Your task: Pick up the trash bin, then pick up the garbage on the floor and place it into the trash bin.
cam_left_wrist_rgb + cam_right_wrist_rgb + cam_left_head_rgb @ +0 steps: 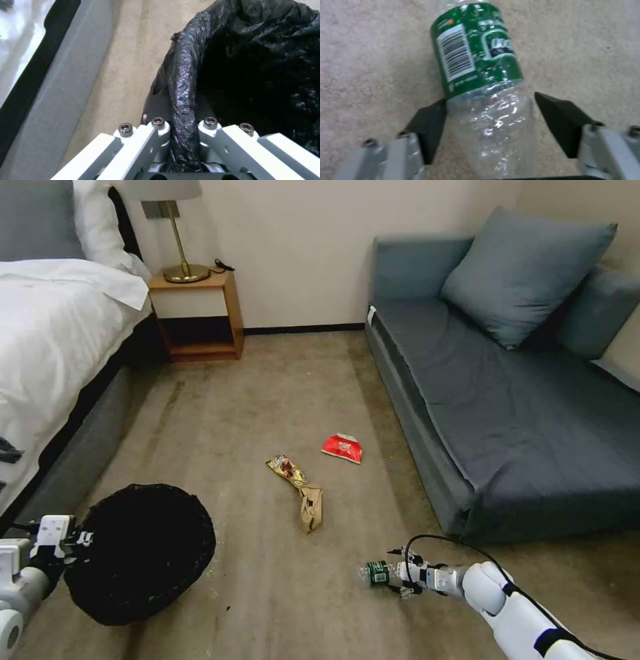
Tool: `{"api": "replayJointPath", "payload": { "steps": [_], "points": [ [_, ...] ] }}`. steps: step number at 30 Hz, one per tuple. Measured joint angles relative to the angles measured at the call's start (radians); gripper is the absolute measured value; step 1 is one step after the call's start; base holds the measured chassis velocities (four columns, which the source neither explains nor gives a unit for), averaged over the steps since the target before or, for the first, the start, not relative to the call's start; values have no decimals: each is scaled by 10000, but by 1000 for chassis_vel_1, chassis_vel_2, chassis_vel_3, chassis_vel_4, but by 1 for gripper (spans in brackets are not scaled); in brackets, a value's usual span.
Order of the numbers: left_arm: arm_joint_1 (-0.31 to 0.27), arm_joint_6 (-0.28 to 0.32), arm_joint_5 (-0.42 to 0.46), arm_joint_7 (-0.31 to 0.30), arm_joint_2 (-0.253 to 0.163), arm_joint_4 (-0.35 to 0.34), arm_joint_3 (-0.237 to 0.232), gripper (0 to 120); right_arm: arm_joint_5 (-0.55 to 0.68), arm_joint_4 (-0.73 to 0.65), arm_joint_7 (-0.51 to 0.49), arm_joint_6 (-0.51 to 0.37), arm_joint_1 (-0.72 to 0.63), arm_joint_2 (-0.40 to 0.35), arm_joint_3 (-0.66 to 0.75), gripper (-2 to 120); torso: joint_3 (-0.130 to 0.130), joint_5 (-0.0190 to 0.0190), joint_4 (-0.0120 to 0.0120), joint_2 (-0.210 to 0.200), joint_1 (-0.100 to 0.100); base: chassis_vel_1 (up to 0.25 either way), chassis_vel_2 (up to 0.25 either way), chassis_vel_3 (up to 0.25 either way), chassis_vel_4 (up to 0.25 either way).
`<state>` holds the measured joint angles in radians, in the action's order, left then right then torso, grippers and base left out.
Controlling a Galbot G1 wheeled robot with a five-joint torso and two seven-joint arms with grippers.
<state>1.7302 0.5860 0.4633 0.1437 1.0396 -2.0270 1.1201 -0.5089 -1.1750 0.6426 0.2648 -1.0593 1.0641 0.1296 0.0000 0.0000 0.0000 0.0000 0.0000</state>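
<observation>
- On the carpet between bed and sofa: your left gripper [181, 150] has its jaws pinched on the bag-covered rim of the trash bin [143, 553], which sits at about 8 o'clock in the head view. Whether the bin is lifted clear of the floor cannot be told.
- Right gripper [493, 117], at about 5 o'clock in the head view, has its jaws spread either side of the clear bottle [480, 62]. One dark pad touches the crushed clear part below the green label; the other stands just apart. Judged: not yet a firm grip.
- Progress, as judged: bin secured; bottle pickup in hand; nothing yet deposited that you can confirm.
- Left on the floor near centre: gold-red snack wrapper [287, 470], with the brown paper wrapper [311, 507] touching its near end, and the red-white packet [343, 448] at about 1 o'clock from them, near the sofa [507, 433].
- Bin contents: black liner only, so far as visible; the interior is too dark to read.
</observation>
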Motion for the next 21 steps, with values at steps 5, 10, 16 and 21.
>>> {"api": "replayJointPath", "payload": {
  "steps": [5,10,16,21],
  "points": [
    [-6,12,0,1,-3,-15,-7,5,34,69,55,21,70,9,-49,57,0,-1,0,0,0,0,0,0,0],
    [-37,34,2,1,-3,-37,-55,5,15,383,73,77,209,68,-79,38,-1,-4,1,1,0,0,0,0,0],
    [-40,43,7,1,38,-53,-76,5,293,275,74,125,110,45,29,26,0,2,1,0,0,0,0,0,0],
    [-38,45,36,1,88,-72,-76,5,3565,-2448,-448,-387,-471,-448,-47,25,0,-1,-1,0,0,0,0,0,0]
  ]
}}
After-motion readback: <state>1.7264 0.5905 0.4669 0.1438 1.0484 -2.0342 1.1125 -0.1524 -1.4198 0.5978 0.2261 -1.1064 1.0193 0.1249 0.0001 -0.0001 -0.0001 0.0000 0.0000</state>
